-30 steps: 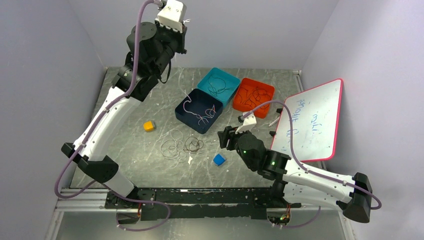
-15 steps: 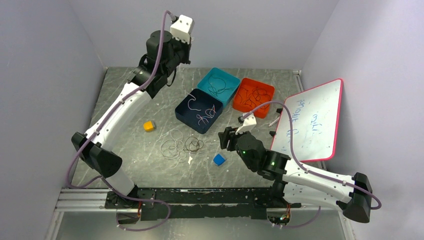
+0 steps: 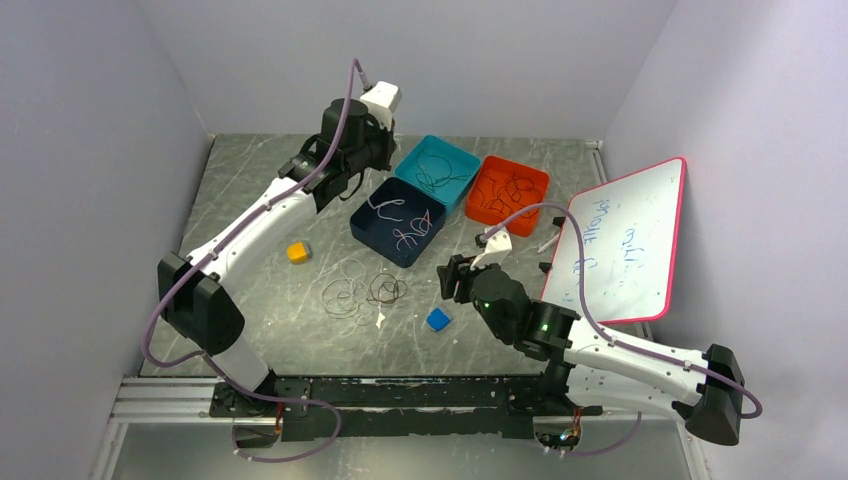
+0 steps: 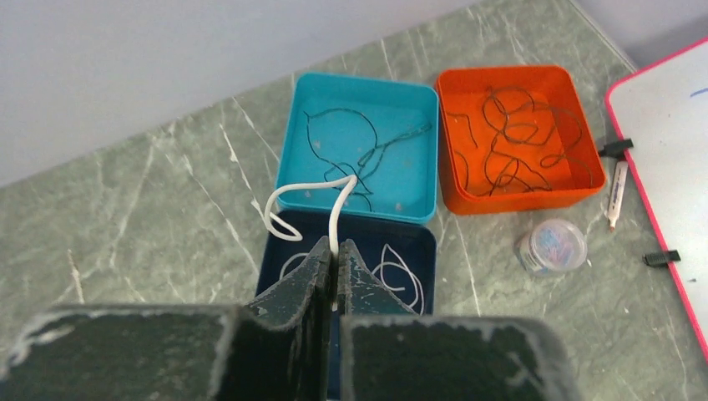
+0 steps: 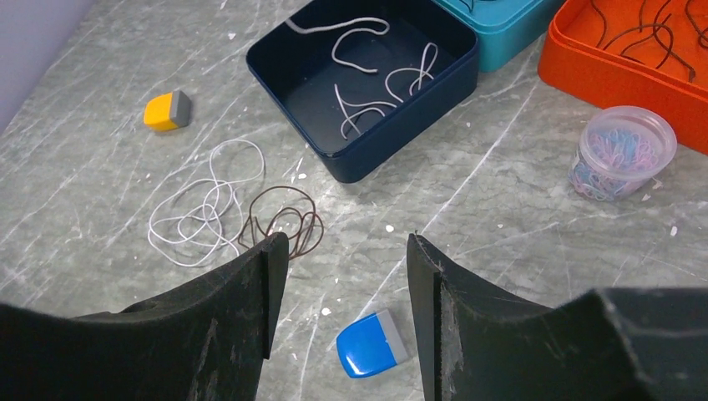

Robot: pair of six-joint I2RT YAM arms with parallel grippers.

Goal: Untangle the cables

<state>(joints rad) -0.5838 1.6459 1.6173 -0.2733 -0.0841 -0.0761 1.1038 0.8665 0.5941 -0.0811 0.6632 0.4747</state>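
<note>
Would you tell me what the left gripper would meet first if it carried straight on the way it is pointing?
Probably the dark blue square plastic bin just beyond its tips: the left gripper, shut on a white cable, points down into it. Depth is hard to judge.

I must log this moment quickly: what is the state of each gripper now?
Left gripper: closed on a white cable.
Right gripper: open, holding nothing.

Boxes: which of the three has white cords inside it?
The dark blue box. White cords lie in it, while the teal box and the orange box hold only dark ones.
</note>
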